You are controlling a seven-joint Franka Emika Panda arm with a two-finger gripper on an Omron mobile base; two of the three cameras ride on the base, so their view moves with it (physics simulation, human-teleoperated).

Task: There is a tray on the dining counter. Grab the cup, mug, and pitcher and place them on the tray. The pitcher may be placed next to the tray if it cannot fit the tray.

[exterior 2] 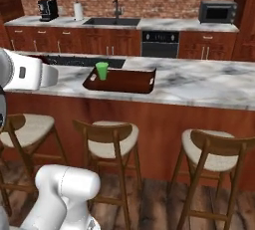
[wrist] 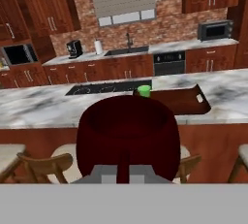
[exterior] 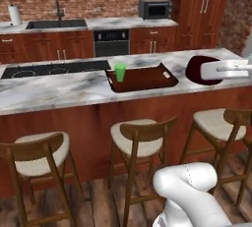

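My gripper (wrist: 123, 168) is shut on the handle of the dark maroon mug (wrist: 128, 133), which hangs in the air on the stool side of the dining counter (exterior: 59, 91). From the left base the mug (exterior: 195, 69) shows against the counter's right part, with the white hand partly in front of it. The dark wooden tray (exterior: 147, 79) lies on the counter's middle, and the green cup (exterior: 120, 72) stands upright in its left end. From the right base the tray (exterior 2: 124, 81) and cup (exterior 2: 102, 70) show too. Past the mug, the hand view catches the cup (wrist: 144, 90) and tray (wrist: 186, 101). The pitcher is out of view.
At least four wooden stools (exterior: 140, 137) stand along the counter's near side. A black cooktop (exterior: 54, 69) is set into the counter left of the tray. Along the back wall are the sink (exterior: 56, 23), oven (exterior: 111, 42) and microwave (exterior: 155, 9).
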